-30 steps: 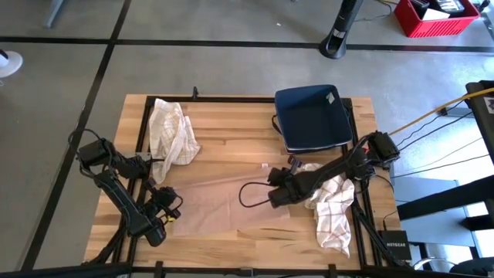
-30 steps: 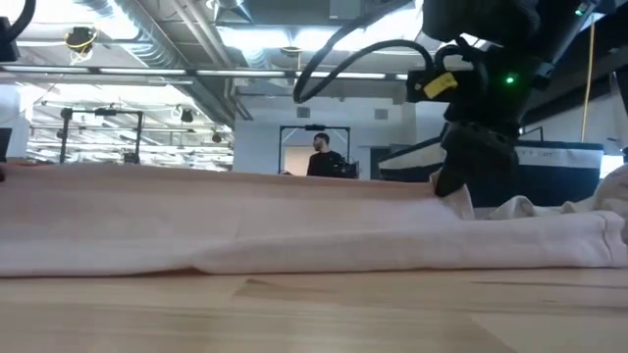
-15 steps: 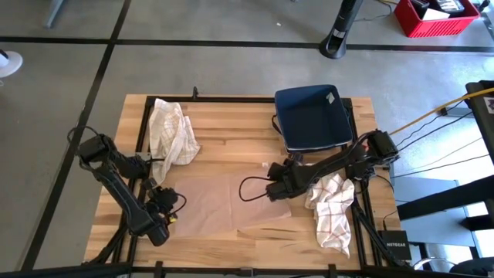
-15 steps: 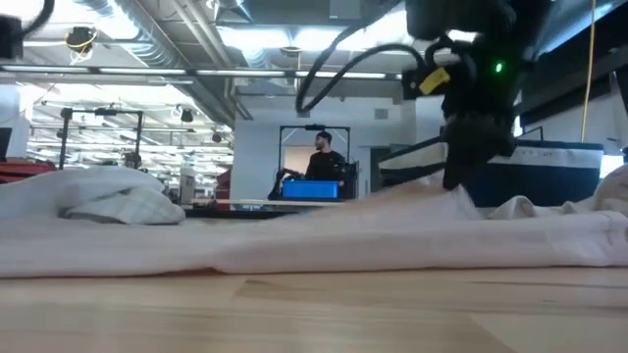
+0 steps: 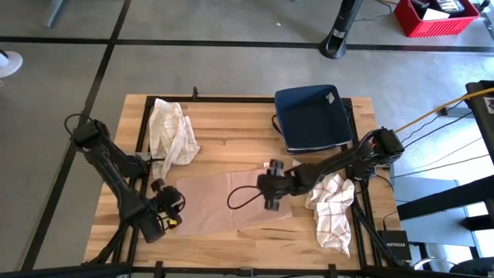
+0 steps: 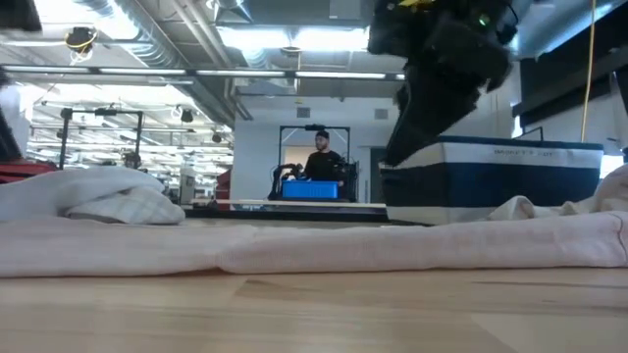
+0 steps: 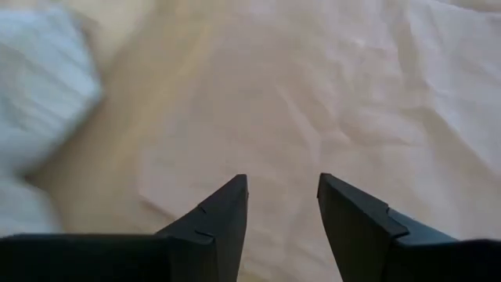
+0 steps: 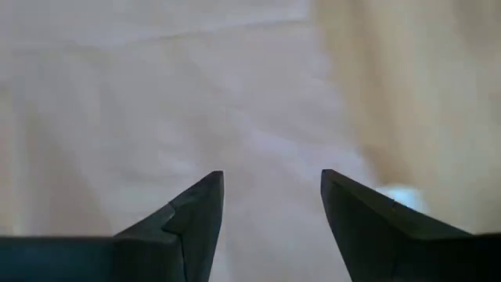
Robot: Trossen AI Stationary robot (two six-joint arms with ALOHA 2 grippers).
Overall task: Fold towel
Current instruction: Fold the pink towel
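Towel (image 5: 224, 199) lies flat near the desk's (image 5: 231, 131) front edge, both grippers (left gripper (image 5: 171, 217), right gripper (image 5: 270, 202)) poised above it, fingers apart, probably needing next to pinch an edge.

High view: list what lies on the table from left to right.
Left gripper → crumpled checked towel → flat pale towel → right gripper → navy fabric bin → second checked towel.
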